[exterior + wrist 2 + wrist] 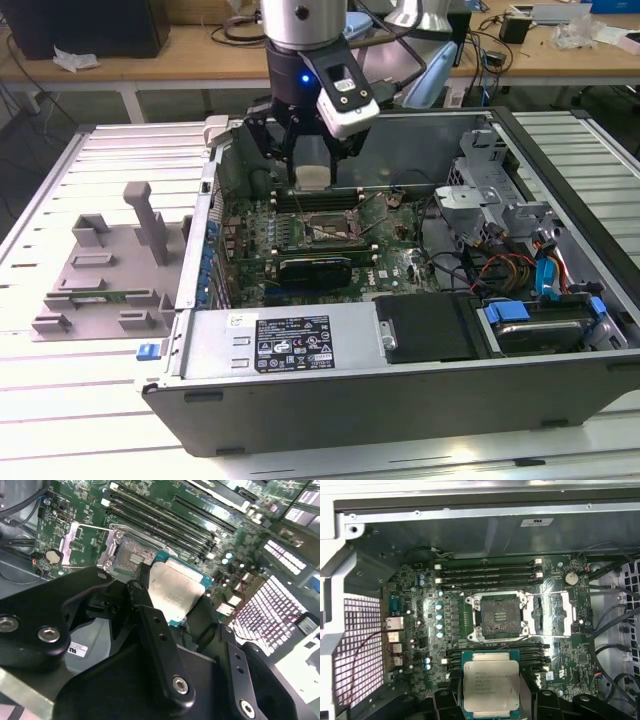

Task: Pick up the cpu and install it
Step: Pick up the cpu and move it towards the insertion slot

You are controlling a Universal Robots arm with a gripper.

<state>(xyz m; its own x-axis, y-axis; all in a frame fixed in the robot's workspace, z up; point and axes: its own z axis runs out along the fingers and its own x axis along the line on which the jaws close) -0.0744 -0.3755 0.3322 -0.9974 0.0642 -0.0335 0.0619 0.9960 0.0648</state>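
Observation:
My gripper (312, 178) hangs inside the open computer case (330, 400), above the motherboard (390, 235). Its black fingers (150, 625) are shut on the cpu (491, 684), a flat square chip with a silver-grey metal top and a green border. The cpu (176, 591) is held flat in the air over the board, and it appears as a pale square (312, 177) in the exterior view. The open socket (499, 616) lies below and a little ahead of the chip, its metal load plate (551, 613) flipped open beside it. The socket (132, 556) is bare in both wrist views.
Memory slots (490, 573) run on both sides of the socket. A long black expansion card (315, 268) sits nearer the power supply (285, 342). Drive bays and coloured cables (520, 270) fill the exterior view's right of the case. A grey fixture plate (110, 270) lies on the table at the exterior view's left.

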